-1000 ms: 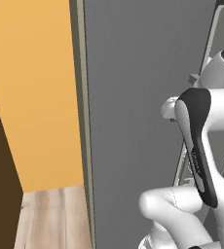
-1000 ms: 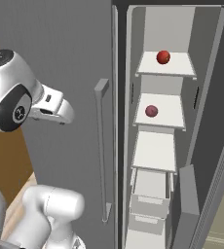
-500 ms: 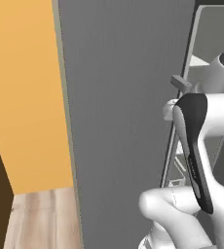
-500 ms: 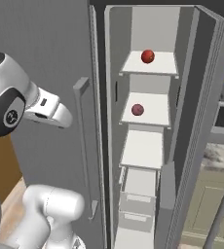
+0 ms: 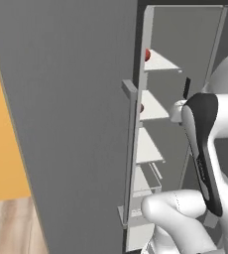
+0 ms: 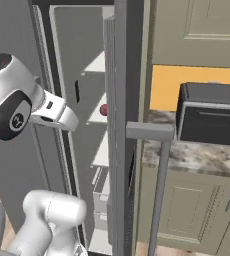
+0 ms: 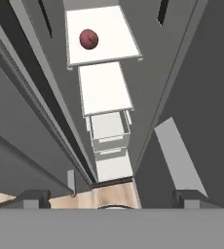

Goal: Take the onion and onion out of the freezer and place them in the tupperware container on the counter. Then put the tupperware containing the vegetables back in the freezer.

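Note:
The freezer [image 5: 185, 44] stands open, pale grey inside with white shelves. One red onion [image 5: 147, 54] peeks out on an upper shelf in the left base view. A duller pinkish-red onion [image 5: 142, 108] lies one shelf lower, and it is also the onion [image 6: 103, 109] seen past the door edge and the onion [image 7: 88, 39] far ahead in the hand view. My gripper [image 7: 111, 199] is open with nothing between its fingers, well short of that onion and pointing into the freezer [image 7: 104, 87]. The tupperware container is out of view.
The freezer door [image 6: 119, 125] stands edge-on with its bar handle [image 6: 159, 190] jutting toward the counter [image 6: 187, 157]. A silver-and-black toaster oven [image 6: 212, 117] sits on that counter above beige cabinets [image 6: 187, 210]. White drawers [image 7: 109, 129] fill the freezer's lower part.
The whole picture has shifted: the cameras moved along the freezer front. The counter and toaster oven have come into the right base view. The gripper stays open.

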Controlling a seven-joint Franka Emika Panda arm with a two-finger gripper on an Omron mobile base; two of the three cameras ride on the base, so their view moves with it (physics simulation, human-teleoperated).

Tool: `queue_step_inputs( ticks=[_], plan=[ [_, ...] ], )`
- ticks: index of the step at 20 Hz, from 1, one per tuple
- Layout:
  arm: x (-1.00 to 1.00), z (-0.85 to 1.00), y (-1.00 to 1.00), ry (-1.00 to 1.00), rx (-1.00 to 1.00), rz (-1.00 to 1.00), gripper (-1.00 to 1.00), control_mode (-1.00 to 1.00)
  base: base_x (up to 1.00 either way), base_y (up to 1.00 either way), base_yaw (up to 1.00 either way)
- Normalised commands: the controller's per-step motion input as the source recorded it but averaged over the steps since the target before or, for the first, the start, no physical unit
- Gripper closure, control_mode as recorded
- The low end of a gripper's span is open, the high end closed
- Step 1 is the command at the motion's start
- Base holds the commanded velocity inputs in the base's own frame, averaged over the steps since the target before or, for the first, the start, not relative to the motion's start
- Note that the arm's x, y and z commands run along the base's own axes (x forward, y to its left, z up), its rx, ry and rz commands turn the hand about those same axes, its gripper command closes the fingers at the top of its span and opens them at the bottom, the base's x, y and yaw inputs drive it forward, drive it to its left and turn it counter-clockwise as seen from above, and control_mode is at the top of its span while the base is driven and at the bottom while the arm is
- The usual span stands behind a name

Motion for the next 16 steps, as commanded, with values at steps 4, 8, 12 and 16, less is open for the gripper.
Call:
queue_step_inputs(
  ticks=[4,8,12,16],
  plan=[
    [0.0,0.0,0.0,0.0,0.0,0.0,-1.0,1.0,0.72,-0.2,0.0],
    [0.0,0.0,0.0,0.0,0.0,0.0,-1.0,1.0,0.95,-0.27,0.0],
    [0.0,0.0,0.0,0.0,0.0,0.0,-1.0,1.0,0.77,-0.24,0.0],
    [-0.06,0.1,-0.17,-0.08,0.01,0.0,-1.0,-1.0,0.07,-0.03,0.0]
  ],
)
